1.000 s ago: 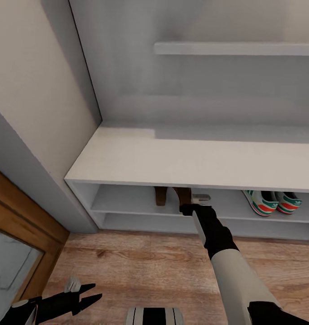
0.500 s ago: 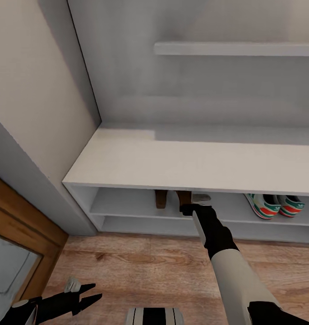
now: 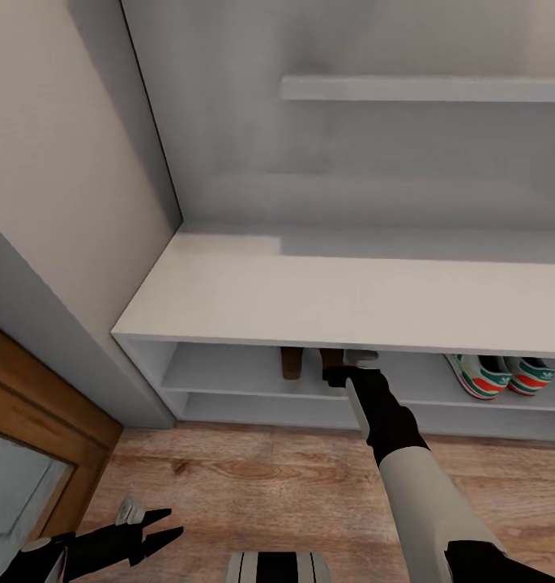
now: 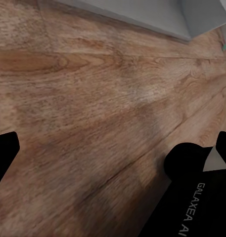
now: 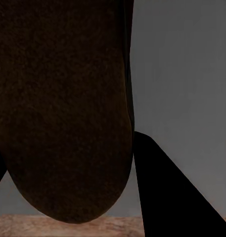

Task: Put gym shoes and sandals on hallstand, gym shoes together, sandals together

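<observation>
While the right gripper (image 3: 347, 366) reaches under the bench top (image 3: 309, 295) at twelve o'clock, its fingers clasp the second sandal (image 5: 63, 108) beside the first (image 3: 291, 362) on the upper shelf. The sneakers (image 3: 496, 375) sit at two o'clock. The sandal looks light and stiff-soled; headroom appears tight. The left gripper (image 3: 160, 530) hangs spread, empty.

Cream, green-striped gym shoes (image 3: 496, 376); brown sandals (image 3: 309, 362); pale-grey hallstand (image 3: 326, 295).

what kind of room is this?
Likely a home entry hallway: a built-in shoe rack holding sneakers and sandals, plank floor, and a wood-framed door beside it.
</observation>
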Controlling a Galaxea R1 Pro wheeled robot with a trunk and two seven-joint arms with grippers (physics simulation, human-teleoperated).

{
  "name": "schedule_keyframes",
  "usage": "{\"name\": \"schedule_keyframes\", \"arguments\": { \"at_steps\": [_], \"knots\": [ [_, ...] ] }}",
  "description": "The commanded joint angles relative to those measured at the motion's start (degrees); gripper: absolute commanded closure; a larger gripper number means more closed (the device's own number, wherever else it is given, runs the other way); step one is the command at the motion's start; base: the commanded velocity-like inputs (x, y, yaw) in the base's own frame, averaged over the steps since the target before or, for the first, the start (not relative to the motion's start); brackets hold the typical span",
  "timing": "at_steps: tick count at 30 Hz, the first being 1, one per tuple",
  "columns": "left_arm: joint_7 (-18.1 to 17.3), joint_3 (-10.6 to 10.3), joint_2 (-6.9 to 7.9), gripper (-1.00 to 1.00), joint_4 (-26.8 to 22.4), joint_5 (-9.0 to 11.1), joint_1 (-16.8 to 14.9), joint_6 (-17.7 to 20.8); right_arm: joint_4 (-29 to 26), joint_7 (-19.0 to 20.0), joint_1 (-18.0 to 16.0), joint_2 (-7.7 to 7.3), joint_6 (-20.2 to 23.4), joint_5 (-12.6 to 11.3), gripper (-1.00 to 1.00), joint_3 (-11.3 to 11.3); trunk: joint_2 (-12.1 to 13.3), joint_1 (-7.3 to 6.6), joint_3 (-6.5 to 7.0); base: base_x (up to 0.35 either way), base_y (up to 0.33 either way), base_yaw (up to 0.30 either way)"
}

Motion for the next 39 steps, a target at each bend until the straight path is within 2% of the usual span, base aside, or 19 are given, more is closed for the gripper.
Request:
{"name": "schedule_keyframes", "arguments": {
  "at_steps": [1, 23, 24, 39],
  "knots": [
    [-0.3, 0.48, -0.07, -1.0, -0.04, -0.59, -0.05, 0.0, -0.09, 0.14, -0.03, 0.07, 0.31, 0.38, 1.0, -0.17, -0.02, -0.01, -0.04, 0.017, 0.006, 0.0],
    [-0.3, 0.48, -0.03, -1.0, -0.04, -0.59, -0.05, 0.0, -0.16, 0.17, -0.03, 0.07, 0.31, 0.38, 1.0, -0.26, -0.02, -0.01, -0.04, 0.037, 0.029, 0.0],
    [-0.3, 0.48, -0.03, -1.0, -0.04, -0.59, -0.05, 0.0, -0.16, 0.16, -0.03, 0.07, 0.31, 0.38, -1.0, -0.26, -0.02, -0.01, -0.04, 0.002, 0.002, 0.0],
    [-0.34, 0.46, -0.03, -1.0, -0.04, -0.59, -0.05, 0.0, -0.16, 0.18, -0.02, 0.07, 0.31, 0.38, -1.0, -0.33, -0.02, -0.01, -0.04, 0.0, 0.0, 0.0]
  ]
}}
